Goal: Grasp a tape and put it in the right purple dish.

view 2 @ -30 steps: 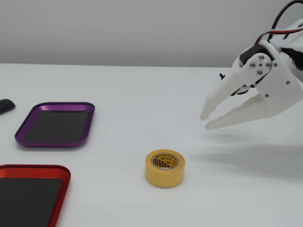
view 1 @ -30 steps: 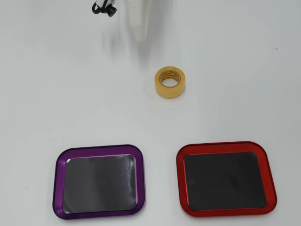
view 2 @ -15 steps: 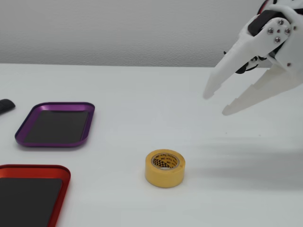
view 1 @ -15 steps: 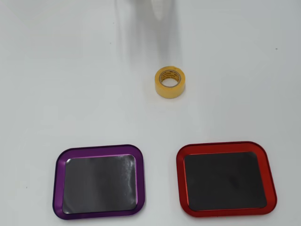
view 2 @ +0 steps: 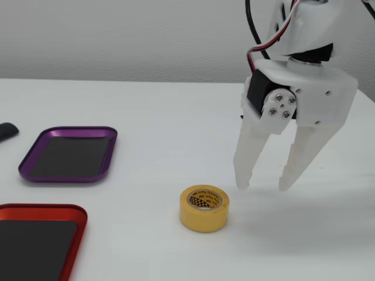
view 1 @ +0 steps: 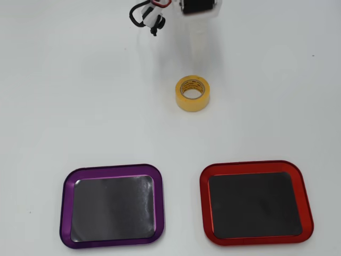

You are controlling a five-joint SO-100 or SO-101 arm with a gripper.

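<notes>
The tape, a small yellow roll lying flat with its printed core up, sits on the white table; in the overhead view it is at the middle. My white gripper is open and empty. It hangs fingers down just right of and behind the tape, not touching it. In the overhead view only the arm's dark motor and faint white fingers show above the tape. The purple dish lies empty at the bottom left of the overhead view and at the left of the fixed view.
A same-shaped red-rimmed dish lies empty at the bottom right of the overhead view, and at the bottom left of the fixed view. A small dark object shows at the fixed view's left edge. Black and red cables hang by the arm.
</notes>
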